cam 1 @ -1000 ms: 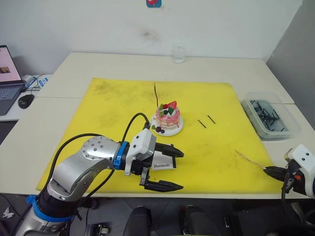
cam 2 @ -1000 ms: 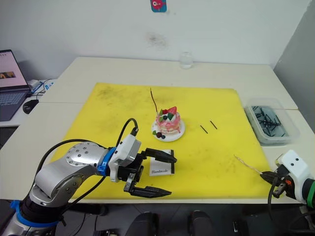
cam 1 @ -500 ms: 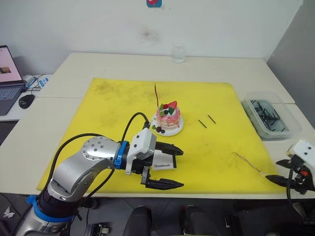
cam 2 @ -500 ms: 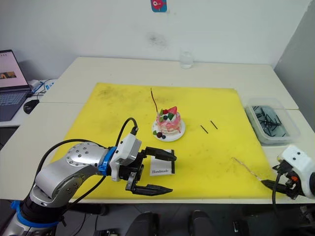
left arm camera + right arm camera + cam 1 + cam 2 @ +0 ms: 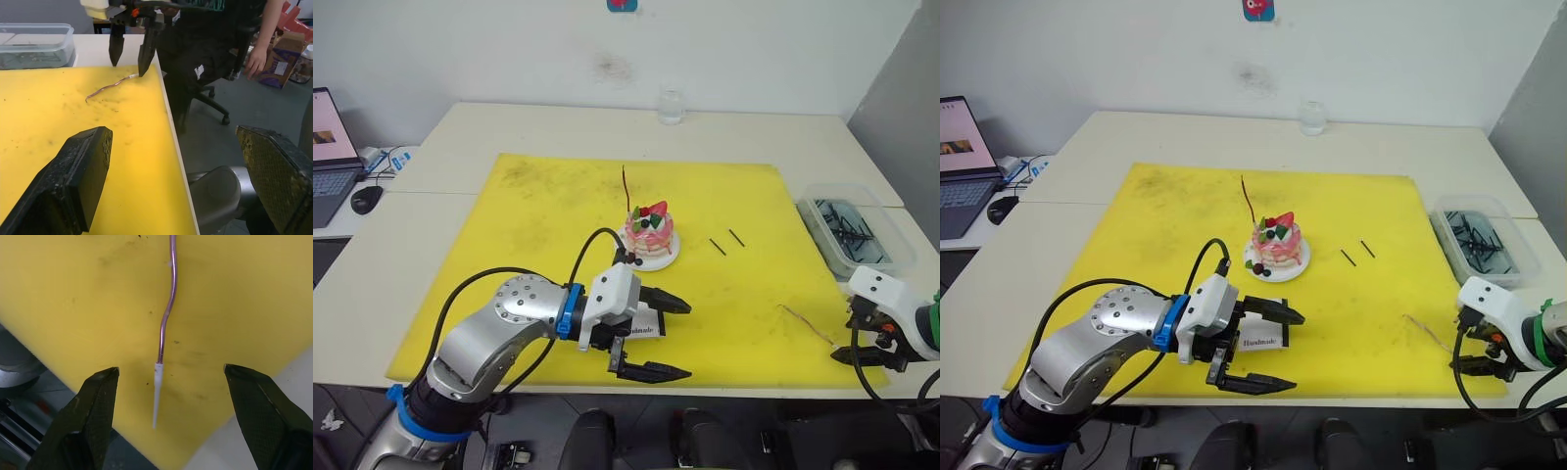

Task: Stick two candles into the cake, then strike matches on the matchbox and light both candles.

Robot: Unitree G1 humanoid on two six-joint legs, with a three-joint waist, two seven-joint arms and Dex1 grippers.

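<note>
The pink cake (image 5: 649,231) sits on its white plate (image 5: 662,260) mid-mat, with one thin dark candle (image 5: 626,188) standing in it. Flat near the yellow mat's front right corner lies the other candle (image 5: 169,308), pale end between the spread fingers of my right gripper (image 5: 171,368); that gripper is open and nothing grips the candle. My left gripper (image 5: 672,338) is open at the mat's front, its two fingers in the air near the white matchbox (image 5: 647,329). Two short dark matches (image 5: 716,246) lie right of the cake.
A clear bin (image 5: 852,233) of dark sticks stands off the mat at the right. A glass (image 5: 671,106) is at the back, with a laptop (image 5: 327,147) and mouse (image 5: 364,201) far left. A seated person's hand (image 5: 256,59) shows beyond the table's right end.
My right gripper has opened and let go of the candle, which now lies on the mat. My left arm has shifted slightly right, still open.
</note>
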